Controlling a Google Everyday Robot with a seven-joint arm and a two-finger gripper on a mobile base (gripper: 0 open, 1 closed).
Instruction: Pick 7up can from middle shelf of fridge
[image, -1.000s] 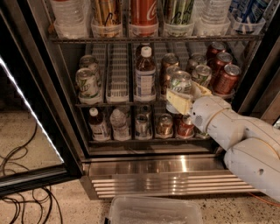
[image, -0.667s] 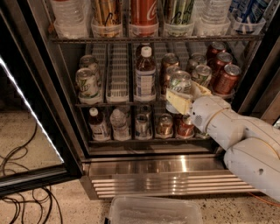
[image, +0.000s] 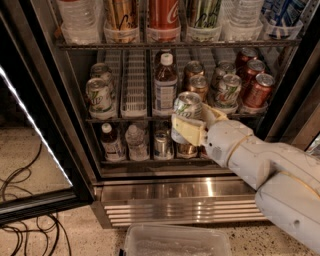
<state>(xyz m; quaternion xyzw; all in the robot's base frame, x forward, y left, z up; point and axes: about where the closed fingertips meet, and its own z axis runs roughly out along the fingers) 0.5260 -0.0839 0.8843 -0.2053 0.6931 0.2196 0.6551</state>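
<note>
At the front edge of the middle shelf (image: 134, 87) of the fridge (image: 200, 192), the gripper (image: 199, 121) is clamped around one 7up can (image: 187, 104). Behind it stand two gold-brown cans (image: 198, 85), three red cans (image: 258, 89) and one labelled bottle (image: 164, 85). Two silver-green cans (image: 98, 96) occupy the left lane.

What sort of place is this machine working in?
Probably an office pantry or shop corner: an open fridge stocked with cans and bottles, cables on a speckled floor. The gripper holds the 7up can before the middle shelf.
</note>
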